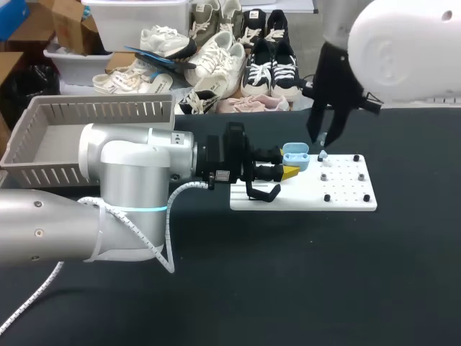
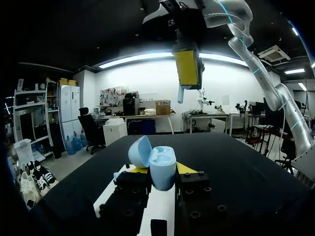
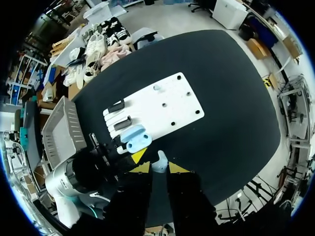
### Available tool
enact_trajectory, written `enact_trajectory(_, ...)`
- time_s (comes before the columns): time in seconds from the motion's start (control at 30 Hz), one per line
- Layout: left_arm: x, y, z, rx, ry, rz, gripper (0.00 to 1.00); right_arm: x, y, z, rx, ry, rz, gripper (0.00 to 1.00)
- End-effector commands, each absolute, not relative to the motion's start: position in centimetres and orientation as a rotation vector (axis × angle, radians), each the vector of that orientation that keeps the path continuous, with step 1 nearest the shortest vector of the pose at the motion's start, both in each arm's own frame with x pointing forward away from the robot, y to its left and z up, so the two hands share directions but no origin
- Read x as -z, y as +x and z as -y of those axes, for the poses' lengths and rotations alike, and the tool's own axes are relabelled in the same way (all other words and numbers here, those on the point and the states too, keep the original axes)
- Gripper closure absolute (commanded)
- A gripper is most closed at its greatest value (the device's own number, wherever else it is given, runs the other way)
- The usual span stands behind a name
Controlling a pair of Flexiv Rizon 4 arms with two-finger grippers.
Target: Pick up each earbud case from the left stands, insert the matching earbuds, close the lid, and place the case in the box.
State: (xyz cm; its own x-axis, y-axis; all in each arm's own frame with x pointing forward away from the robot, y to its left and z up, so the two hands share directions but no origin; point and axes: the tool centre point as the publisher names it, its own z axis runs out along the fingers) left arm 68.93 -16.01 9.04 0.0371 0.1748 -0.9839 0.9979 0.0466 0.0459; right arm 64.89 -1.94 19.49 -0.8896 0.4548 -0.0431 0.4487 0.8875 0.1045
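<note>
Pale-blue plastic earbud case (image 2: 160,164), lid open, clamped in left hand (image 2: 160,173) at the edge of the white pegged board (image 1: 346,193); right hand (image 3: 159,168) pinches a pale-blue earbud (image 3: 160,161) above it, so this looks like the insert step, next aligning bud to socket and lowering straight.

The left pincer (image 1: 292,171) is gripping the open earbud case (image 1: 296,154) (fingers lying level); the right pincer (image 3: 154,167) is hanging above that case, pinching an earbud (image 3: 160,161).

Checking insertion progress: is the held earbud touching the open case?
Apart. The left wrist view shows the earbud hanging well above the open case, with background between them.
</note>
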Motion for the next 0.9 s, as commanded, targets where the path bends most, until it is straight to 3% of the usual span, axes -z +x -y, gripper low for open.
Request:
enact_trajectory(0.03,-9.0,68.8,16.0,1.049,1.313,-1.327,1.0,-19.1,64.7,0.7,-0.108,0.725,-2.958,1.0)
enact_trajectory(0.9,-9.0,68.8,16.0,1.049,1.313,-1.327,1.0,-16.0,67.2,-1.0,0.097,0.719,-3.03,1.0)
